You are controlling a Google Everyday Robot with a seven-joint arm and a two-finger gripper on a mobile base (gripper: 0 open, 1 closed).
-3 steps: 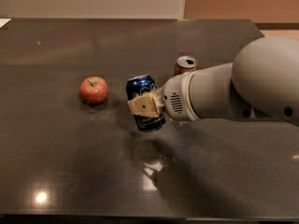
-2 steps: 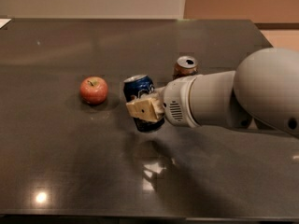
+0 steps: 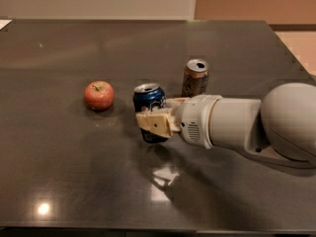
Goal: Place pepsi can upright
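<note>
- Camera view: from my station I see the gripper (image 3: 151,116) low over the middle of the dark table (image 3: 69,177), reaching in from the right on the end of the thick grey arm (image 3: 232,123).
- It is clamped on the pepsi can (image 3: 148,98). One tan finger (image 3: 154,124) lies across the front of the can's lower half, and the other comes in behind it.
- The pepsi can stands upright or very nearly so, with its silver top facing up and its blue side towards me.
- I cannot tell whether its base rests on the table or hangs just above it, as the finger and the shadow hide that edge.
- A red apple (image 3: 98,95) sits on the table to the left of the can, near it but apart.
- A brown-gold can (image 3: 196,78) stands upright behind and to the right of the pepsi can, just beyond the gripper's wrist, with its opened top showing.
- The glossy tabletop carries a bright light reflection below the gripper.
</note>
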